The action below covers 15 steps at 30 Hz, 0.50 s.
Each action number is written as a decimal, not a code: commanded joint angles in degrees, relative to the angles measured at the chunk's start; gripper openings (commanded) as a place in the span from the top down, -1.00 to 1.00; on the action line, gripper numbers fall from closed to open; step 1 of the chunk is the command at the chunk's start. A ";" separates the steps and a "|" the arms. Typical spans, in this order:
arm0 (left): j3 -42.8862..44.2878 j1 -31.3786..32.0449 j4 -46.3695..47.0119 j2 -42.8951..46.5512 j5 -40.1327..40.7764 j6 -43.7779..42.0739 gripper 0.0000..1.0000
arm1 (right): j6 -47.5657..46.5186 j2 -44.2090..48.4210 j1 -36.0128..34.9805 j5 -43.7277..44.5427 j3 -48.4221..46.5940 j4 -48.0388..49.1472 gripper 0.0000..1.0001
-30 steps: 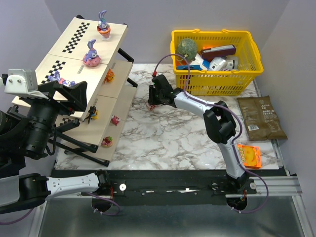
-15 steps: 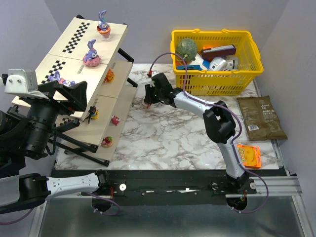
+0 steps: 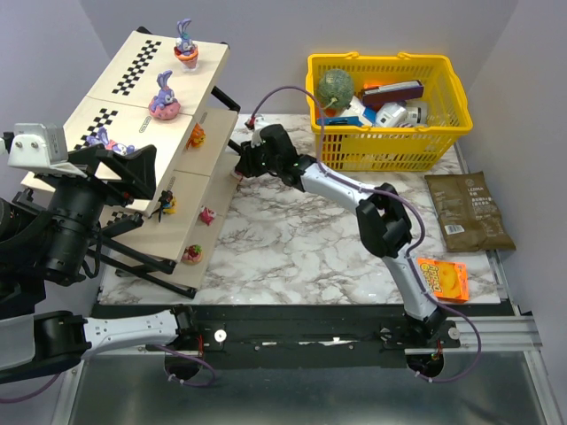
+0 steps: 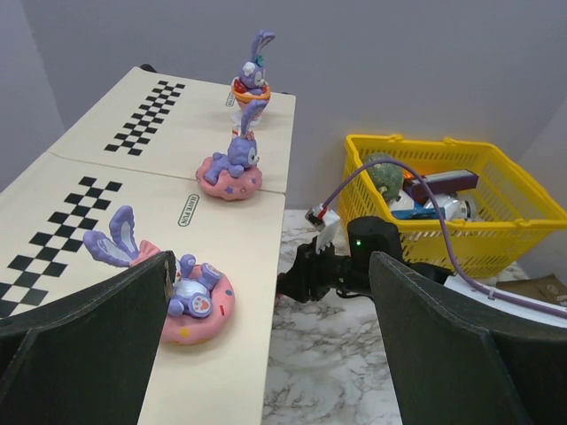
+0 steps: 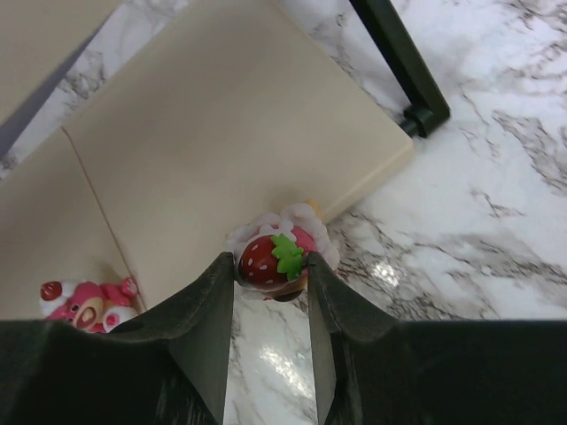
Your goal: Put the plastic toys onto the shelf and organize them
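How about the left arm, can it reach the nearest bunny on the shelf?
Probably yes. The left gripper is open and empty, and the bunny lies on the shelf just ahead of it, close to one finger, with nothing in between.

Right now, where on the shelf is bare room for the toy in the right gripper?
The lower beige panel is bare between the pink bear toy and the black frame foot, ahead of the strawberry toy in the right gripper. The upper tiers' right edge is crowded with rabbit toys; their checkered side is free.
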State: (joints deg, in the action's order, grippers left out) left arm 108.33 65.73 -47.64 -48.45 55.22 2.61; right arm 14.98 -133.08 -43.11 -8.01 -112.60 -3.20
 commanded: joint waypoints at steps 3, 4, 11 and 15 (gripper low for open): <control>1.09 -0.08 1.76 -1.21 0.15 -1.12 -0.98 | 2.06 -4.47 -0.92 -2.89 -5.09 1.88 0.88; 1.35 -0.08 1.76 -1.30 0.06 -1.12 -0.98 | 2.24 -4.82 -1.01 -3.06 -5.52 1.88 0.89; 1.35 -0.08 1.93 -2.00 -0.38 -1.29 -0.98 | 1.45 -6.76 -1.71 -2.80 -7.98 0.92 0.88; 1.44 -0.08 2.11 -2.44 -0.47 -1.56 -0.98 | 0.31 -7.55 -2.41 -2.28 -9.39 -0.14 0.86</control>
State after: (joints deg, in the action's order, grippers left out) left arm 108.97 65.73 -46.39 -49.82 55.20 1.74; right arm 16.45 -139.50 -44.42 -9.93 -118.65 -3.20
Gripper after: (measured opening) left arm 0.988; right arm 0.419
